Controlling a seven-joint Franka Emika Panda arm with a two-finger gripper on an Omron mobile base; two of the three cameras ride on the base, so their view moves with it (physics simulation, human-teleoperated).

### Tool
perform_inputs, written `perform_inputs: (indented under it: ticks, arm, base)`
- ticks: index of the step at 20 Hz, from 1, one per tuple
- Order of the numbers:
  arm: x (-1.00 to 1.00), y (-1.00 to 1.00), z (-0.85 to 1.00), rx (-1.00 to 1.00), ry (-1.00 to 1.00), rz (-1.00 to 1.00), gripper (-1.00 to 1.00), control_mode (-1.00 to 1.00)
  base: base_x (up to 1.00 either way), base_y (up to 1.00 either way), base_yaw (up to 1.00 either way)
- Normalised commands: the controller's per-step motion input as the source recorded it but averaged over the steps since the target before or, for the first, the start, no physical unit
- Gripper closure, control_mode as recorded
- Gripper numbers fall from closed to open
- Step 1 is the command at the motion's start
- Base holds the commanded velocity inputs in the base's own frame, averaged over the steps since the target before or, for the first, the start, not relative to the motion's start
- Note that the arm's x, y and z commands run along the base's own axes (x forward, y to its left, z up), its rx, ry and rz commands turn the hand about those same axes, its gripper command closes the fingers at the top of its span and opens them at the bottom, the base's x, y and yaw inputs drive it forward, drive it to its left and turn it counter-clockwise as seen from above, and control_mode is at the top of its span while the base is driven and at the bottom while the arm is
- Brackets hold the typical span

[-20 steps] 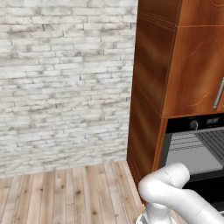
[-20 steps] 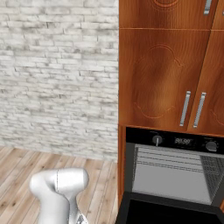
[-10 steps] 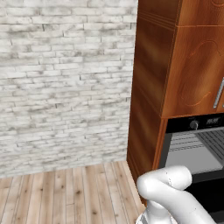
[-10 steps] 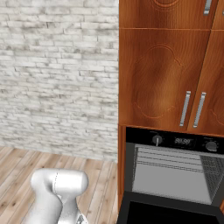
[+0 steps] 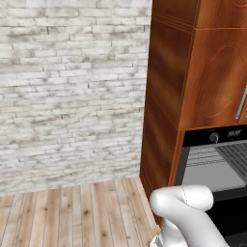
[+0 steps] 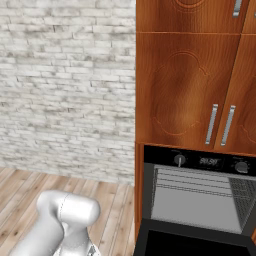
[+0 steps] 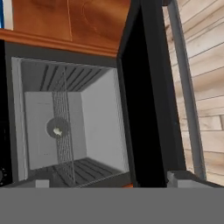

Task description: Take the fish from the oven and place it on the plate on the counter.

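The oven (image 6: 200,200) stands with its black door (image 6: 190,242) folded down; its grey cavity and wire racks show in both base views. The hand view is rolled sideways and looks into the cavity (image 7: 70,127). There a wire rack (image 7: 64,131) runs edge-on, and a small pale shape that may be the fish (image 7: 57,131) lies against it near the back. My gripper (image 7: 107,181) is outside the opening, its grey fingertips (image 7: 41,183) set far apart with nothing between them. A thin blue strip at the hand view's top left edge (image 7: 1,13) may be the plate.
The open door (image 7: 148,87) and its handle bar (image 7: 183,87) lie right of the cavity in the hand view. Reddish wood cabinets (image 6: 185,85) rise above the oven. A white brick wall (image 5: 72,87) and plank floor (image 5: 72,212) lie to the left.
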Motion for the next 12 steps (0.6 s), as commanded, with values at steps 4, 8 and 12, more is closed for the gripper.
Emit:
perform_inputs:
  ticks: [4, 8, 12]
  arm:
    - [-0.28, 0.03, 1.00, 0.01, -0.19, 0.09, -1.00, -1.00]
    - [-0.17, 0.02, 0.98, 0.00, -0.18, 0.09, -1.00, -1.00]
    - [0.01, 0.07, 0.75, 0.00, -0.09, 0.09, -1.00, -1.00]
  base:
    - [0.00, 0.00, 0.00]
    - [0.00, 0.00, 0.00]
    - [0.00, 0.00, 0.00]
